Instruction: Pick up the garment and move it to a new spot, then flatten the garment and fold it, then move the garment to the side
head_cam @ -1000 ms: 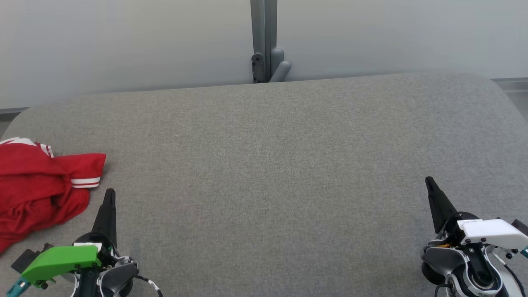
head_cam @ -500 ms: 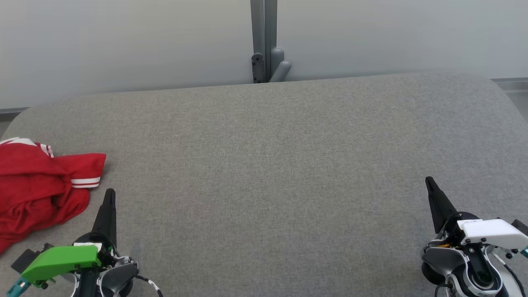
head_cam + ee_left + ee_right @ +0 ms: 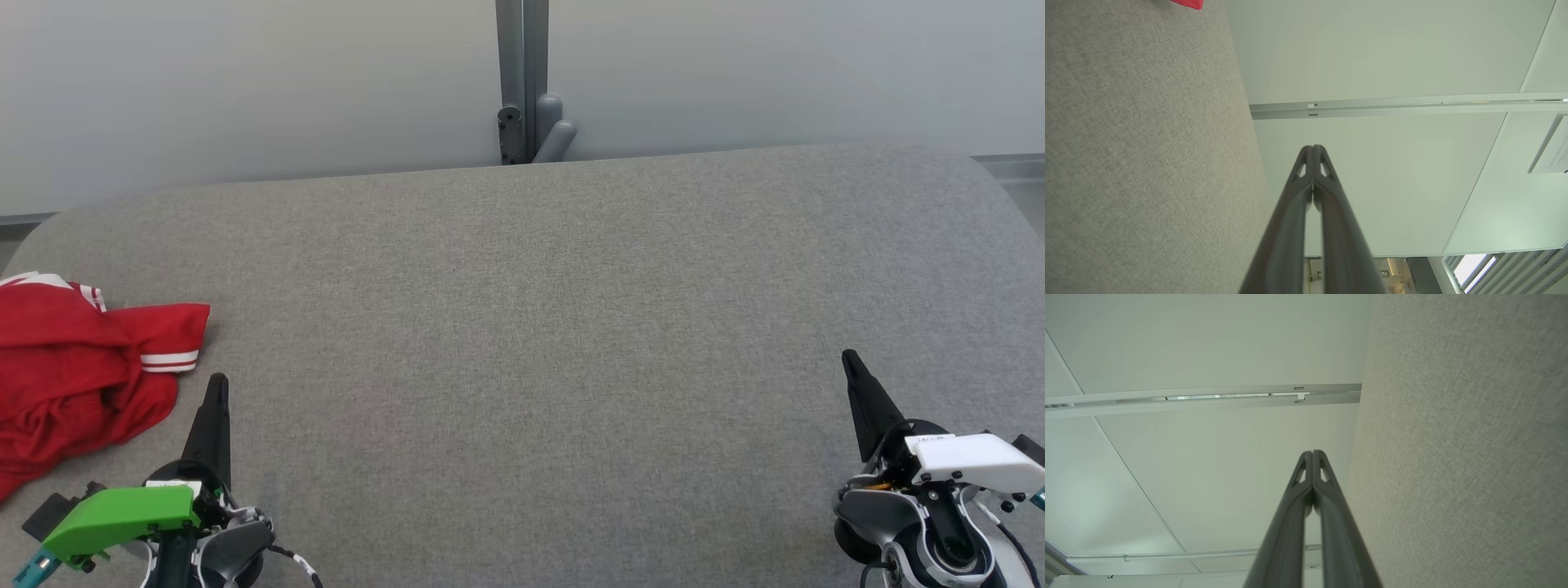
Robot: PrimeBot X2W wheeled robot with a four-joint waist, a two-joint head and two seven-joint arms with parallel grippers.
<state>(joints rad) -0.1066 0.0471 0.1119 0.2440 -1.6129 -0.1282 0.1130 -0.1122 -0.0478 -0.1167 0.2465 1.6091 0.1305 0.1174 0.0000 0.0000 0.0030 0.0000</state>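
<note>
We see only part of the red garment [image 3: 73, 367] at the table's [image 3: 522, 327] left edge; the head view cuts it off, the left wrist view catches a corner. We cannot read the wall notice [image 3: 1553, 149].

a wide grey fabric-covered table [image 3: 571, 310] with rounded far corners runs up to pale, plain wall panels [image 3: 245, 82], which meet at a grey metal post [image 3: 522, 65] in the middle. the light is soft and even, and a bright window [image 3: 1472, 265] sits further along the wall.
</note>
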